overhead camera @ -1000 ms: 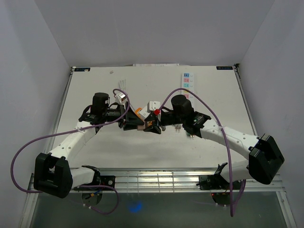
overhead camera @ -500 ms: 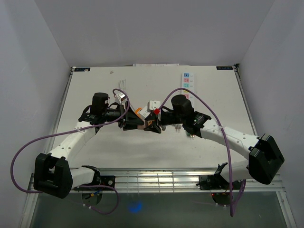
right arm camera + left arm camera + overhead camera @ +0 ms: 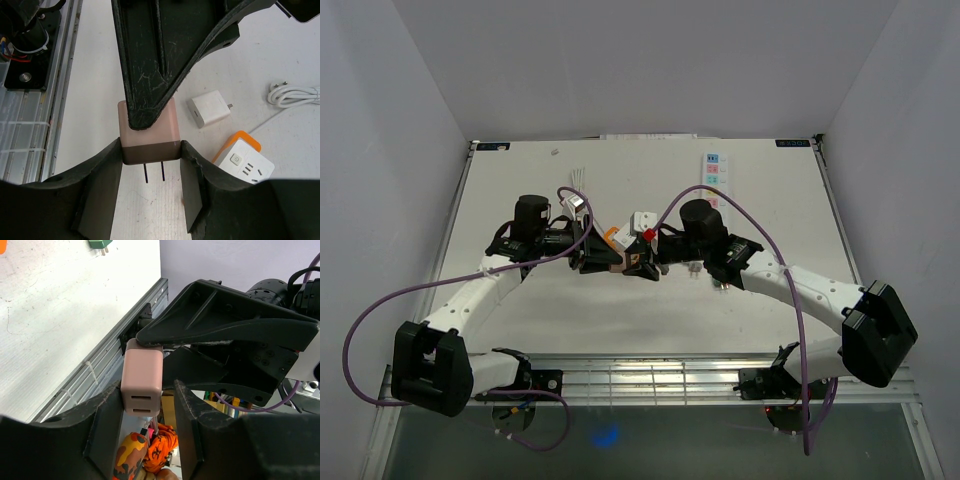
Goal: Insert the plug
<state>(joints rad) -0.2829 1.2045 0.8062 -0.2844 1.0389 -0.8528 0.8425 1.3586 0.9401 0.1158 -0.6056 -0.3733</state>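
Above the bench (image 3: 95, 75), the right claw (image 3: 151, 150) clamps the pink plug (image 3: 148, 132) with its prongs left free, likely so they can meet the orange-edged socket strip (image 3: 245, 160) nearby. The left claw (image 3: 147, 388) brackets the same plug, but whether it grips cannot be told. Since the earlier frame, both arms have barely shifted.

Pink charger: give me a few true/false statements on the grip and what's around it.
1. The right tool is clamped on the pink charger. True.
2. Its prongs sit in the orange-and-white socket. False: they are bare, and the socket lies apart from them on the table.
3. A white charger lies on the table. True.
4. The white cable is plugged into the pink charger's slots. False: both slots are empty, and the cable lies on the table.
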